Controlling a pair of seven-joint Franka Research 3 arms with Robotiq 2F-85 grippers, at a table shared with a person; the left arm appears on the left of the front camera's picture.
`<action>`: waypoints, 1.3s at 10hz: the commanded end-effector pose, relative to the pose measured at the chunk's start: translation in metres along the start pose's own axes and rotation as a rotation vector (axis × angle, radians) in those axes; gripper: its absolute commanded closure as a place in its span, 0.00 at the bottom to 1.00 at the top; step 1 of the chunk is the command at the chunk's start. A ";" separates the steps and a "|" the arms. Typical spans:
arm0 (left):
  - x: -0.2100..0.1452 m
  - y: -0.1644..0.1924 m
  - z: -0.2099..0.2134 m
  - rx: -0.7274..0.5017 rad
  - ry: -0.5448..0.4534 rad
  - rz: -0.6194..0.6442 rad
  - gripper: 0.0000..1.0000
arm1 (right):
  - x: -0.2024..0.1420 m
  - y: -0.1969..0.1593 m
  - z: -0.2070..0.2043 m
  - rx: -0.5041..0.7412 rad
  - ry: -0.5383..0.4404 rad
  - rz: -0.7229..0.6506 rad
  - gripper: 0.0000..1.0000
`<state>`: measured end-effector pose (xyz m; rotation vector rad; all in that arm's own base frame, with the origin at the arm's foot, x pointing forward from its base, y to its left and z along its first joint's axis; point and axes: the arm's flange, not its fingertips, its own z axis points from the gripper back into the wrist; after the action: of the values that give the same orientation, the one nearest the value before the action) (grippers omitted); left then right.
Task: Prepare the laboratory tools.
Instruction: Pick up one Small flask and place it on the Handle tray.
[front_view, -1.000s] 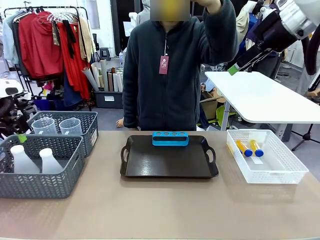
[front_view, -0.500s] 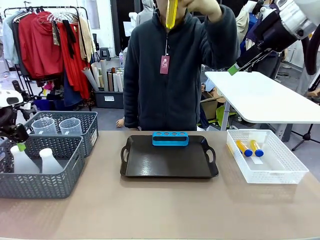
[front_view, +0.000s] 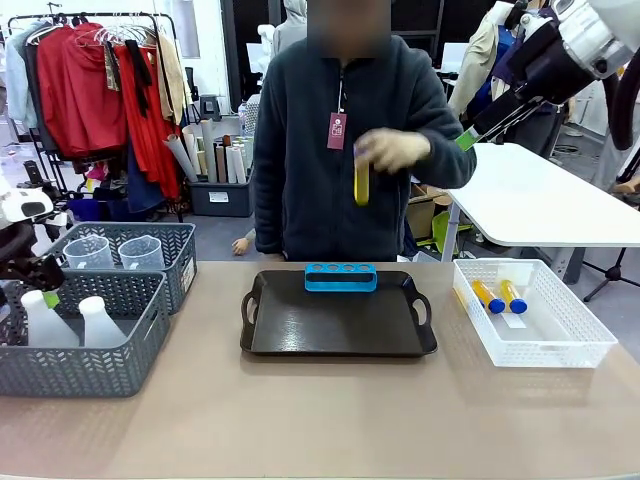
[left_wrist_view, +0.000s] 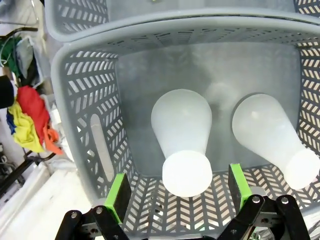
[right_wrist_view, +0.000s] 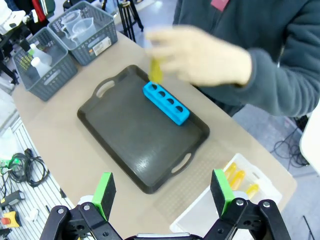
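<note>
A person's hand (front_view: 395, 150) holds a yellow tube (front_view: 361, 182) at chest height above the blue rack (front_view: 341, 277) on the black tray (front_view: 300, 330). Three more yellow tubes (front_view: 500, 296) lie in the white basket (front_view: 560, 345). Two white conical flasks (front_view: 45, 320) stand in the near grey basket (front_view: 80, 370). My left gripper (left_wrist_view: 178, 192) hangs open just above it, its pads either side of one flask's (left_wrist_view: 182, 130) neck without touching. Two clear measuring jugs (front_view: 141, 252) sit in the far grey basket. My right gripper (right_wrist_view: 162, 190) is open, high above the table.
The second flask (left_wrist_view: 270, 135) stands beside the first inside the basket wall (left_wrist_view: 85, 125). My right arm (front_view: 560, 60) reaches in at the upper right. A white side table (front_view: 530, 190) stands behind the white basket. The front of the table is bare.
The person's hand has brought the yellow tube down from head height to chest height. My left gripper has shifted slightly over the flask basket. The right arm has not moved.
</note>
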<state>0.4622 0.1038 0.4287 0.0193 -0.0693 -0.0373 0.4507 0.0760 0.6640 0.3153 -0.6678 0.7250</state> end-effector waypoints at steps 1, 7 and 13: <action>-0.001 -0.004 -0.005 -0.008 -0.016 0.028 0.00 | 0.000 0.000 0.001 0.005 -0.004 0.000 0.00; -0.004 -0.006 -0.005 0.010 -0.009 0.018 1.00 | 0.000 0.000 0.001 0.005 -0.004 0.000 0.00; -0.003 -0.008 0.004 -0.012 -0.012 0.014 1.00 | 0.000 0.000 0.001 0.005 -0.004 0.000 0.00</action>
<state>0.4619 0.1005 0.4267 0.0194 -0.0682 -0.0371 0.4507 0.0760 0.6640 0.3153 -0.6678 0.7249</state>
